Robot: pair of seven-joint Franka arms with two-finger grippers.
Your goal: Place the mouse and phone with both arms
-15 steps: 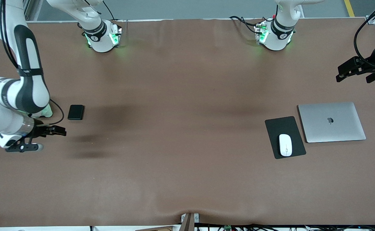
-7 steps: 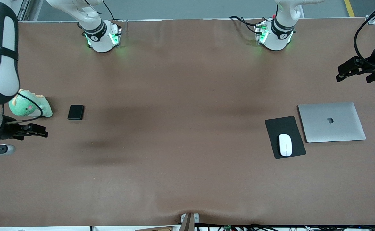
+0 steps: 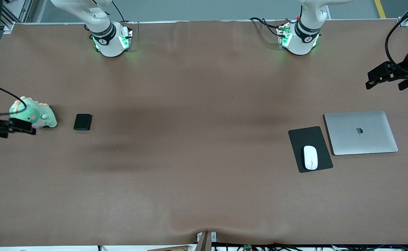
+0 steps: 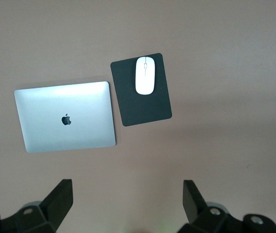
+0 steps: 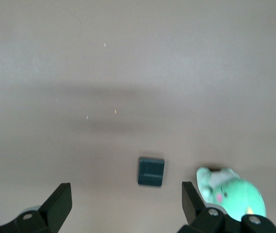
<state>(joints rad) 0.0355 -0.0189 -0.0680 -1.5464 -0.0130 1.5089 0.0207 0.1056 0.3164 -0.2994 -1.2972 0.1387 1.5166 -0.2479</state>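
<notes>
The white mouse [image 3: 310, 157] lies on a black mat [image 3: 310, 139] beside a closed silver laptop [image 3: 361, 132]; it also shows in the left wrist view [image 4: 145, 75]. The black phone [image 3: 82, 122] lies on the table at the right arm's end, beside a green plush toy [image 3: 33, 115]; it also shows in the right wrist view [image 5: 151, 171]. My left gripper [image 3: 371, 79] is open and empty, up in the air at the table's edge at the left arm's end. My right gripper [image 3: 24, 126] is open and empty, high at the right arm's end, over the plush toy.
The plush toy also shows in the right wrist view [image 5: 230, 194]. The laptop [image 4: 65, 122] and mat [image 4: 143, 104] show in the left wrist view. The brown table cover [image 3: 197, 146] spans the middle.
My right arm has risen and drawn away toward the right arm's end of the table, uncovering the plush toy. The left arm has not moved.
</notes>
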